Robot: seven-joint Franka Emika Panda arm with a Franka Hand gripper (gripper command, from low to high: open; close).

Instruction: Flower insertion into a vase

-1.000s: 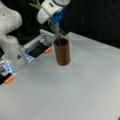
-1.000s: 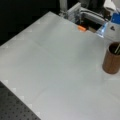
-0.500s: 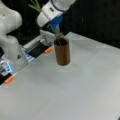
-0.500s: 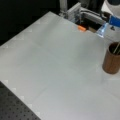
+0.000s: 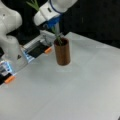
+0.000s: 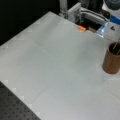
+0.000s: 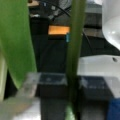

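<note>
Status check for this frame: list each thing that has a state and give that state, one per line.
vase: upright on the white table, stem tip inside its mouth.
flower stem: tilted, lower end in the vase, leaves sticking up behind the gripper.
gripper: just above the vase mouth, shut on the flower stem.

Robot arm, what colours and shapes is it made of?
The robot arm is mostly white, with smooth rounded shells like fat tubes. A blue band rings it near the wrist, and the end effector below has a blue part and pale grey fingers. In the wrist view the fingers look see-through and greyish. The arm's white base is chunky and curved, with a small dark mark on it.
</note>
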